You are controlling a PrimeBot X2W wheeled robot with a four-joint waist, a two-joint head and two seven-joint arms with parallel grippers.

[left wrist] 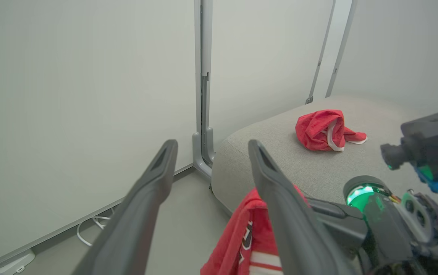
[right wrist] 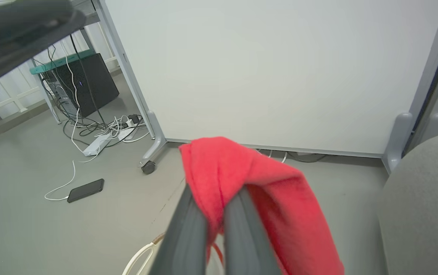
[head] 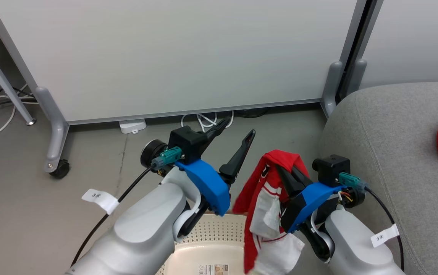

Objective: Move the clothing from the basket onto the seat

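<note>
Left gripper [head: 238,130]: fingers spread wide with nothing between them, raised above the basket; in its own wrist view [left wrist: 212,145] the gap frames the partition and floor.
Right gripper [head: 280,168]: fingers pinched together on red fabric, which is bunched over the tips [right wrist: 215,194].
Clothing [head: 268,206]: red piece with white stripes and a large white part, hanging from the right gripper, its lower end down at the basket's right edge.
Writing on clothing: dark lettering on the red [left wrist: 248,233], too folded to read.
Second garment [left wrist: 324,130]: red with white trim, crumpled on the seat, well apart from both grippers.
Seat [head: 387,152]: light grey upholstery, seam visible, just right of the right arm.
Basket [head: 211,236]: cream, perforated, below and between the arms.
Basket sticker [head: 213,269]: printed label on the bottom, text too small to read.
Cable tags [head: 96,195]: white, one on each arm's cable; each shows "3" plus a second mark I cannot make out.
Phone [right wrist: 86,190]: dark, flat on the grey floor, cable attached.
Partition [head: 173,57]: plain white panel on castors.
</note>
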